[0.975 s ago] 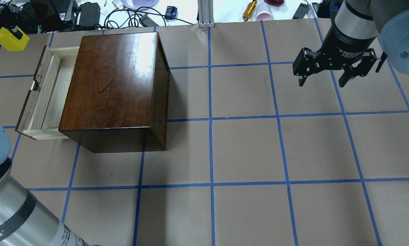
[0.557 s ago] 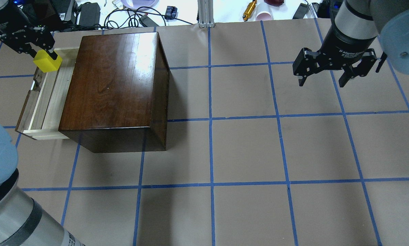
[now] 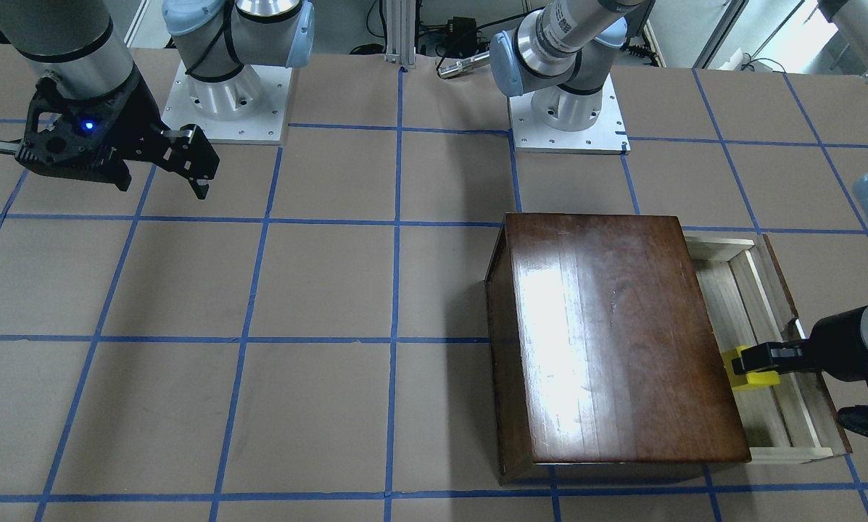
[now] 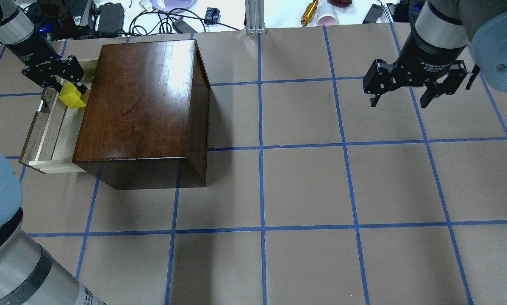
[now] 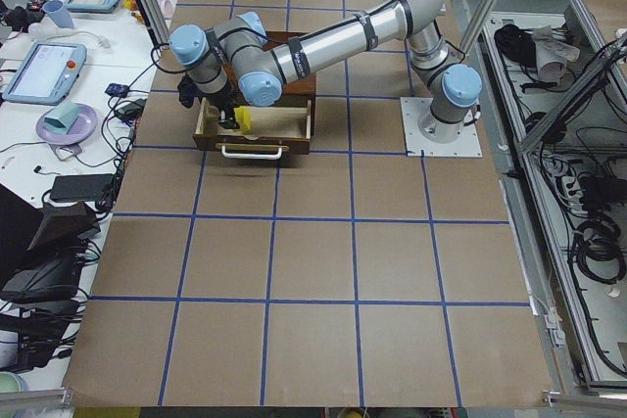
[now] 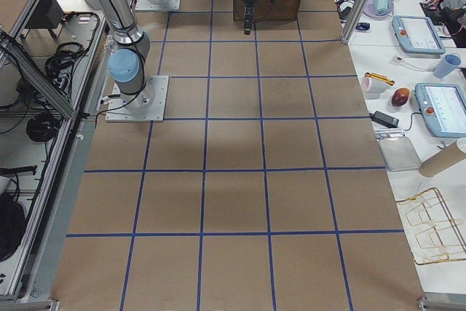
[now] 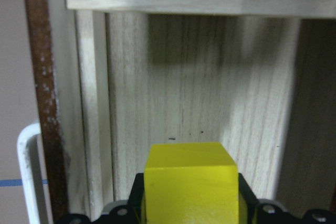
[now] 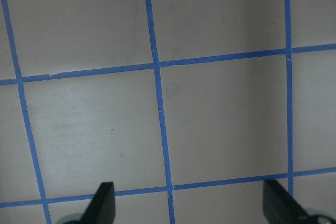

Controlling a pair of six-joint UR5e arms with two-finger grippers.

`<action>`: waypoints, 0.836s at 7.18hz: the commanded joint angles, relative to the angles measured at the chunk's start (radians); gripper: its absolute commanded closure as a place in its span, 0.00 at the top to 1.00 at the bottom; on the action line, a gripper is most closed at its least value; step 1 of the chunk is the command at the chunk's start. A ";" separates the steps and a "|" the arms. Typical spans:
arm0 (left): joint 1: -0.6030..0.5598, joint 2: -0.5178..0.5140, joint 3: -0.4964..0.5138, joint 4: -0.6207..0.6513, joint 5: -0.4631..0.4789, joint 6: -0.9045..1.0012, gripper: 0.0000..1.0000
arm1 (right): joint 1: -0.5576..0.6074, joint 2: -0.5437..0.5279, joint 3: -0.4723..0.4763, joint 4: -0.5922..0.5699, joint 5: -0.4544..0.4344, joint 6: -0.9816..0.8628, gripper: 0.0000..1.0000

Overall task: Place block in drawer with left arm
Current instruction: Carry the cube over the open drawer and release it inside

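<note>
The yellow block [image 4: 72,98] is held in my left gripper [image 4: 71,93], which is shut on it just above the open drawer [image 4: 53,136]. The drawer sticks out of the left side of the dark-brown cabinet [image 4: 143,106]. In the left wrist view the block [image 7: 190,182] sits between the jaws over the pale drawer floor [image 7: 184,77]. The front-facing view shows the block [image 3: 747,370] close beside the cabinet [image 3: 608,341], inside the drawer [image 3: 774,428]. My right gripper [image 4: 399,103] is open and empty, hovering over the table at the far right.
Cables, power adapters [image 4: 109,15] and a gold cylinder [image 4: 309,12] lie beyond the table's far edge. An aluminium post [image 4: 255,17] stands at the far middle. The drawer has a white handle [image 7: 23,171] on its front panel.
My left gripper has carried the block from beyond the table's far-left corner to over the drawer and moved nearer the cabinet. The right arm has not moved.
</note>
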 commanded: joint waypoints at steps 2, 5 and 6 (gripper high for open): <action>0.002 0.046 0.004 -0.007 -0.018 -0.004 1.00 | 0.000 0.000 0.000 0.000 0.000 0.000 1.00; -0.030 0.158 0.064 -0.133 0.027 -0.036 1.00 | 0.000 0.000 0.001 0.000 0.000 0.000 1.00; -0.059 0.195 0.064 -0.159 0.037 -0.038 1.00 | 0.000 0.000 0.000 0.000 0.000 0.000 1.00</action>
